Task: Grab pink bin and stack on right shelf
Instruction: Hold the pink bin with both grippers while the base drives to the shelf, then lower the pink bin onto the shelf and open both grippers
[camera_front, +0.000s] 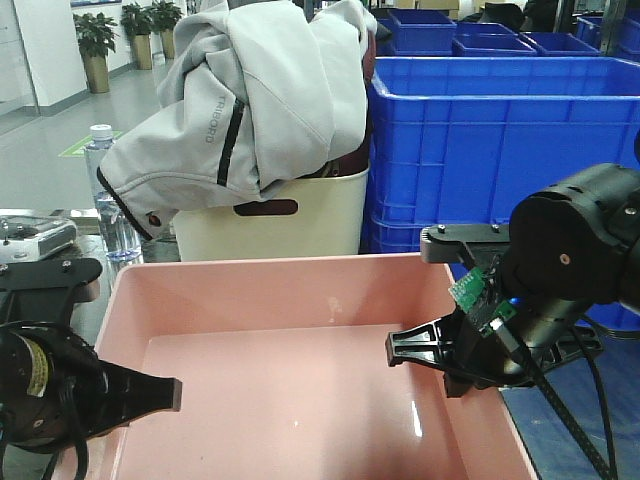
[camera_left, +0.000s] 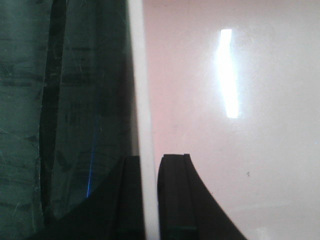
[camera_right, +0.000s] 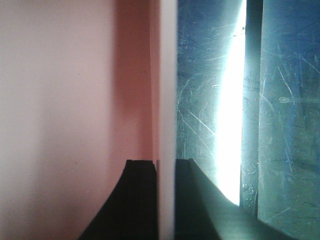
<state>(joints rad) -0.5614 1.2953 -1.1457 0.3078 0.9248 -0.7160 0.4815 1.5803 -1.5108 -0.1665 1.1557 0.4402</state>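
Here we gripped the bin (camera_front: 280, 295), near the blue crates (camera_front: 480, 130), by both side walls: left end effector (camera_left: 150, 161) clamped on its left rim, right end effector (camera_right: 166, 162) on its right.

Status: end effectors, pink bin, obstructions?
Clamped on pink bin side rims: left end effector, right end effector. Just behind: cream bin, blue crates. Right shelf not in view.

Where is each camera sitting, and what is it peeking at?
Front view: behind and above both arms, facing forward over the pink bin toward blue crates; left gripper and right gripper show.
Left wrist: on the left arm, looking along its fingers clamping the bin's wall.
Right wrist: likewise, right fingers.
All three share the bin.
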